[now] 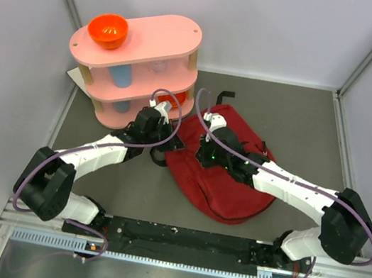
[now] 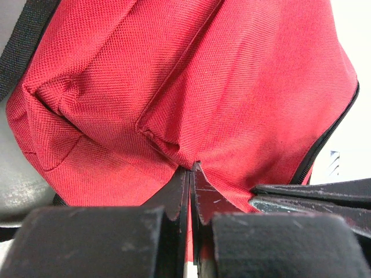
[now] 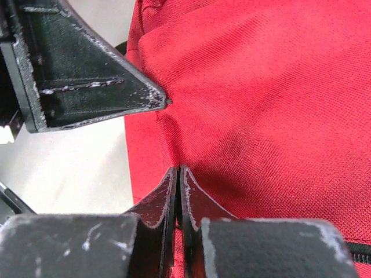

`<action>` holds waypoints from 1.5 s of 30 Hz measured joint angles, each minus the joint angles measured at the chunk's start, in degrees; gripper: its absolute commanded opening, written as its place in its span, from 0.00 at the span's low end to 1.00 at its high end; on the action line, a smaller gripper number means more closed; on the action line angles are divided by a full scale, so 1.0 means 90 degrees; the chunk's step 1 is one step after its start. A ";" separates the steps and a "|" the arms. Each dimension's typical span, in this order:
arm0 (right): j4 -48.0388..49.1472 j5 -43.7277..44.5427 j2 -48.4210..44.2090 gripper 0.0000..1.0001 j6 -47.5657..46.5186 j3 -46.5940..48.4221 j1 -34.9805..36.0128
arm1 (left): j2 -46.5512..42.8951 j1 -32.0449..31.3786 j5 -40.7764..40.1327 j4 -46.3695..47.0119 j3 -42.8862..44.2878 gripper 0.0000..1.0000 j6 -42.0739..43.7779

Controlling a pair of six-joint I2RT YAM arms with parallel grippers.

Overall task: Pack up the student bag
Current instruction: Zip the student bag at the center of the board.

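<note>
Since the counter (image 1: 306,113) bears the student bag (image 1: 231,187) slumped right of centre, the bag's top edge is judged to be held for opening; both arms are stretched forward, converging; the left end effector (image 2: 191,169) and the right end effector (image 3: 178,169) are each pinched together on its red fabric.

Left tool (image 1: 171,135) and right tool (image 1: 203,142) meet at the student bag (image 1: 227,189), seemingly pinching its edge beside the pink shelf (image 1: 153,39).

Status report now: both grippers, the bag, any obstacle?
Left gripper shut, pinching student bag fabric. Right gripper shut on it too. Bag lies flat. Pink shelf close on the left.
</note>
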 measured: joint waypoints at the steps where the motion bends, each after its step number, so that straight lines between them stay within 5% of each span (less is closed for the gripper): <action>1: 0.0000 -0.0039 0.0000 0.00 0.0090 -0.0015 -0.0053 | 0.0000 0.0000 0.0002 0.0000 0.0000 0.00 0.0010; 20: 0.1027 -0.1394 -0.0228 0.10 0.1127 -0.0624 -0.0585 | -0.0153 0.0000 0.0019 -0.0063 -0.0061 0.00 0.0231; 25: 0.1297 -0.1450 -0.0226 0.00 0.1246 -0.0673 -0.0590 | -0.0153 0.0000 0.0044 -0.0063 -0.0061 0.00 0.0267; 35: 0.1178 -0.1154 -0.0160 0.00 0.1124 -0.0670 -0.0595 | -0.0153 0.0000 0.0083 -0.0063 -0.0061 0.00 0.0277; 40: 0.0988 -0.0644 -0.0355 0.00 0.0969 -0.0709 -0.0595 | -0.0160 0.0015 0.0265 -0.0056 -0.0070 0.41 0.0296; 45: 0.0979 -0.0423 -0.0537 0.00 0.0908 -0.0716 -0.0595 | -0.0435 0.0000 0.0736 0.0172 -0.0369 0.62 0.0034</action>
